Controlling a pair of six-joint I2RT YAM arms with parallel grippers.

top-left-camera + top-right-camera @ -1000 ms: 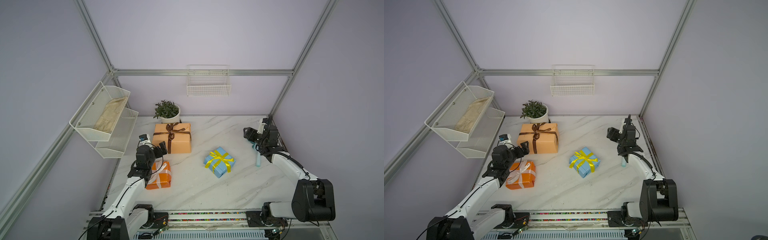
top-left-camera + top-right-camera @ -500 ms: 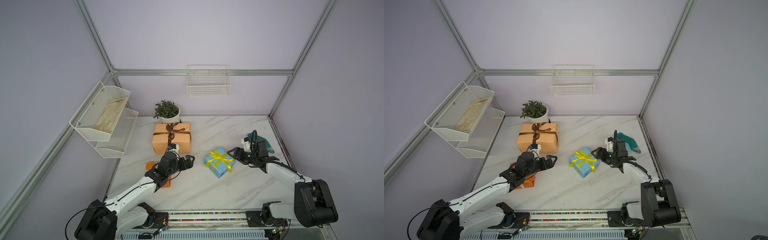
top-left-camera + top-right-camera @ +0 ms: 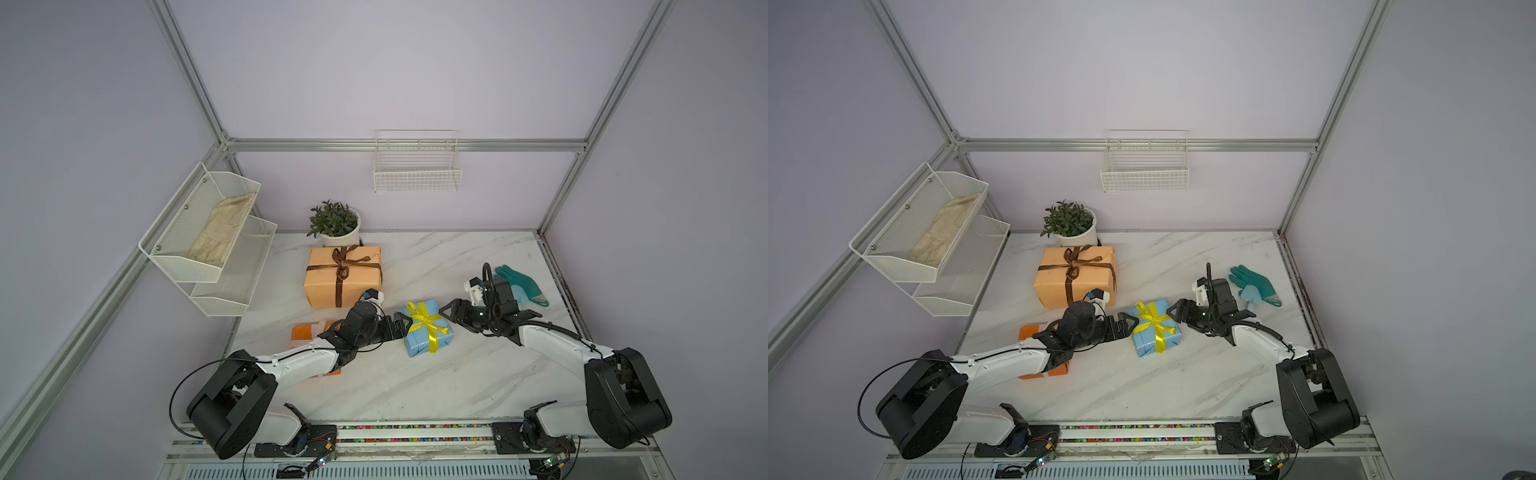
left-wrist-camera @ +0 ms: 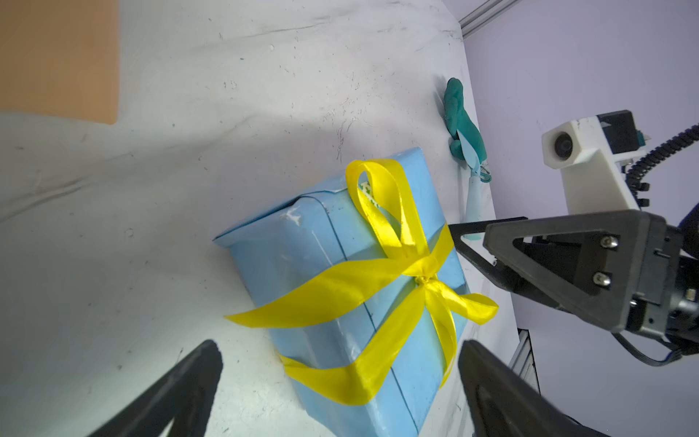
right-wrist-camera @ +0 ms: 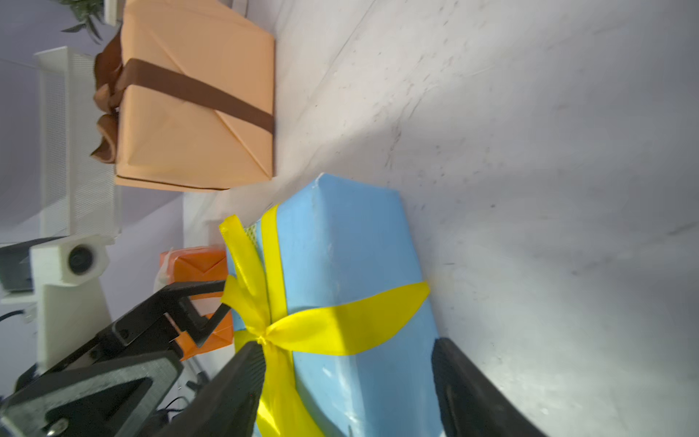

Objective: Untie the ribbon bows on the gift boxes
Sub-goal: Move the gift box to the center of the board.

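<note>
Both arms face each other across the light blue box (image 3: 417,345), which sits right between the two grippers. The left gripper (image 3: 401,326) is spread wide and empty, its tips just beside the box edge. The right gripper (image 3: 446,311) is also parted and holds nothing; in the right wrist view one of its fingers (image 5: 247,352) sits close by the knot. The yellow bow (image 4: 423,272) is tied on the box top. The opposed pose probably lets each side pull a tail. The peach box (image 3: 324,286) with its tied brown bow (image 3: 343,270) lies beyond the left gripper. The orange box (image 3: 301,332) lies under the left forearm, its ribbon mostly hidden.
</note>
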